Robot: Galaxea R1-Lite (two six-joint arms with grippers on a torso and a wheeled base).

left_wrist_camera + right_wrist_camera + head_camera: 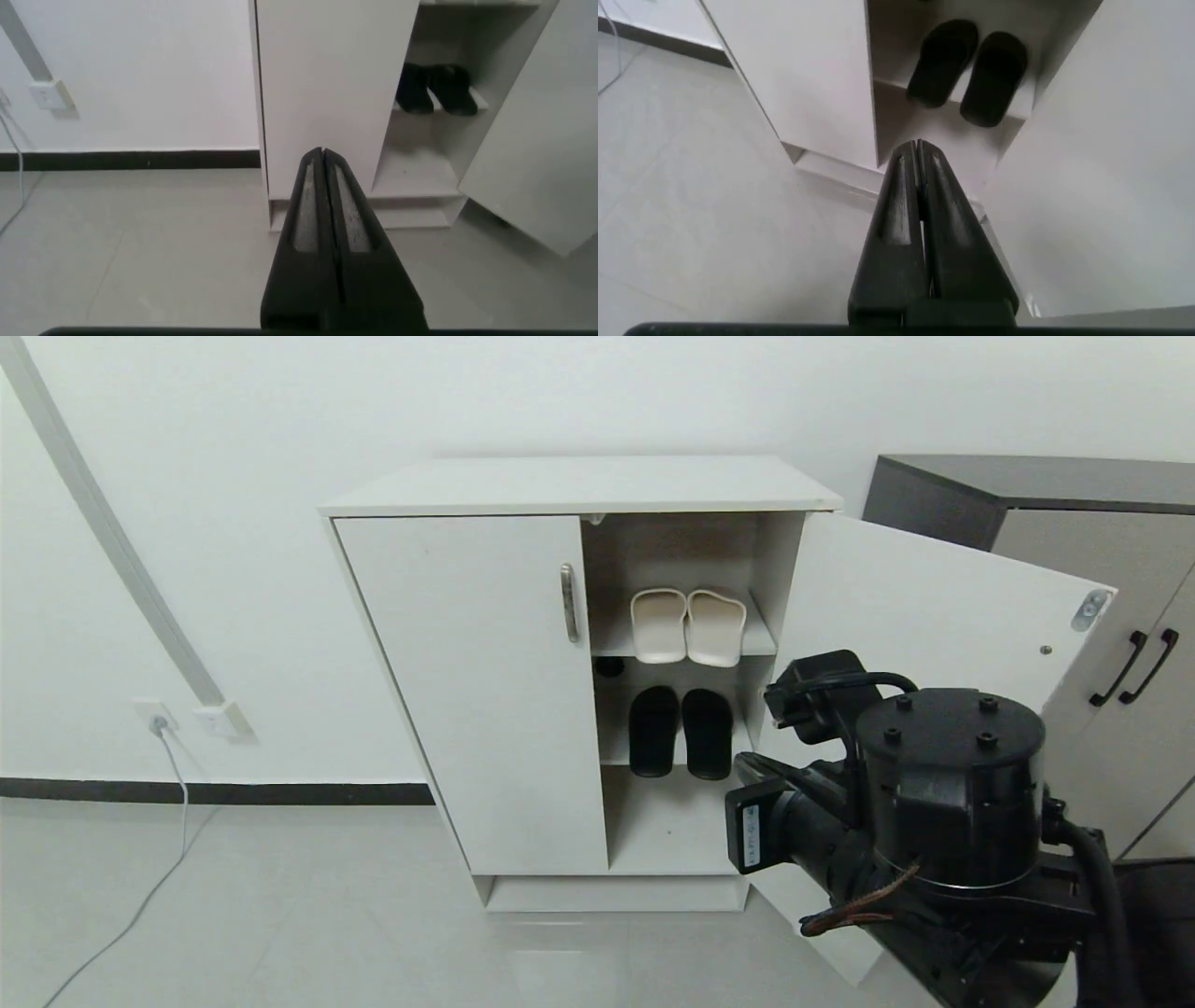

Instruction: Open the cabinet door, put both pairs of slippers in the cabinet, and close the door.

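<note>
A white cabinet (579, 485) stands against the wall with its right door (924, 616) swung open and its left door (476, 691) closed. A pair of white slippers (688, 625) lies on the upper shelf. A pair of black slippers (680, 732) (436, 88) (968, 71) lies on the shelf below. My right arm is low in front of the open door; its gripper (918, 149) is shut and empty, over the floor before the cabinet base. My left gripper (322, 154) is also shut and empty, facing the closed left door from farther back.
A grey cabinet (1074, 523) with black handles stands to the right, close behind the open door. A wall socket (154, 717) with a cable trailing over the floor is at the left. The tiled floor (280, 915) in front is bare.
</note>
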